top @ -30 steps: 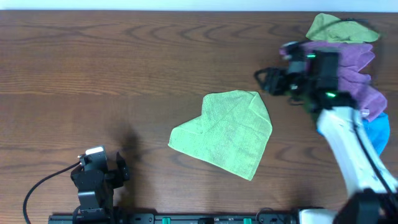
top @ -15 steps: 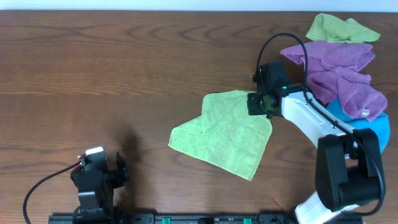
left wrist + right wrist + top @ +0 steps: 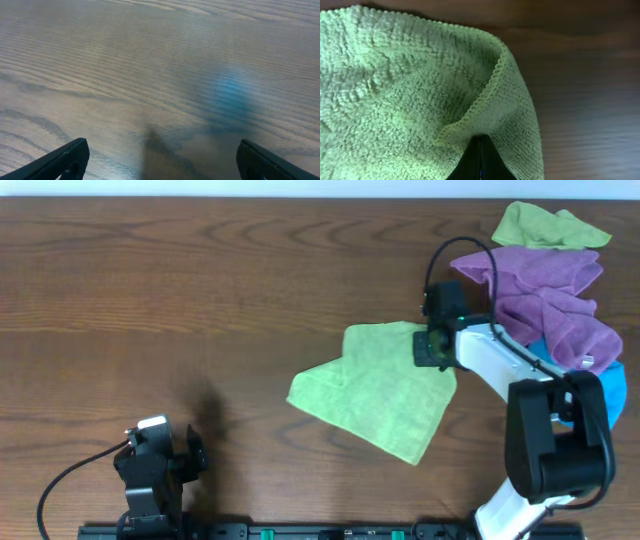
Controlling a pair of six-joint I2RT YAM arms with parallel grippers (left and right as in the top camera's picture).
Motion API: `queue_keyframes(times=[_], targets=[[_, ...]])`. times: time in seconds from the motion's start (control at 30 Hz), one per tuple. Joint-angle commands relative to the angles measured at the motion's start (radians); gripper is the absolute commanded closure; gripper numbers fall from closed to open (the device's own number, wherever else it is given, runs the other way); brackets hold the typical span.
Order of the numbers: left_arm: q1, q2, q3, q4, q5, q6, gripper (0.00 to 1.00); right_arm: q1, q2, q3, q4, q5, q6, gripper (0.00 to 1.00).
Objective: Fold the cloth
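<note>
A light green cloth (image 3: 378, 385) lies folded on the brown table, right of centre. My right gripper (image 3: 433, 346) is shut on its upper right edge. In the right wrist view the closed black fingertips (image 3: 480, 162) pinch the cloth (image 3: 410, 85), whose hemmed edge curls up just above them. My left gripper (image 3: 160, 455) rests at the near left of the table, far from the cloth. In the left wrist view its fingers (image 3: 65, 160) stand wide apart with only bare wood between them.
A pile of cloths sits at the back right: a purple one (image 3: 545, 295), an olive green one (image 3: 545, 225) and a blue one (image 3: 600, 385). The table (image 3: 200, 280) stretches left of the cloth. A black cable (image 3: 70, 475) runs from the left arm.
My right gripper came from the cloth pile down to the green cloth's upper right edge and closed on it. The cloth has shifted slightly right. The left arm has not moved.
</note>
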Motion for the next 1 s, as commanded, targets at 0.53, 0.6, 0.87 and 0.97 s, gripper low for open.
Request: queue_keyframes(times=[0.53, 0.6, 0.87, 0.97], targets=[[-0.002, -0.002, -0.011, -0.009, -0.010, -0.004, 0.05, -0.034, -0.335, 0.502, -0.543, -0.090, 0.045, 0.40], [-0.002, -0.002, -0.011, -0.009, -0.010, -0.004, 0.05, -0.035, -0.410, 0.468, -0.636, 0.005, 0.126, 0.37], [-0.002, -0.002, -0.011, -0.009, -0.010, -0.004, 0.04, 0.030, -0.490, 0.239, -0.617, -0.014, 0.072, 0.46], [-0.002, -0.002, -0.011, -0.009, -0.010, -0.004, 0.04, 0.084, -0.469, 0.086, -0.401, -0.085, 0.008, 0.49]])
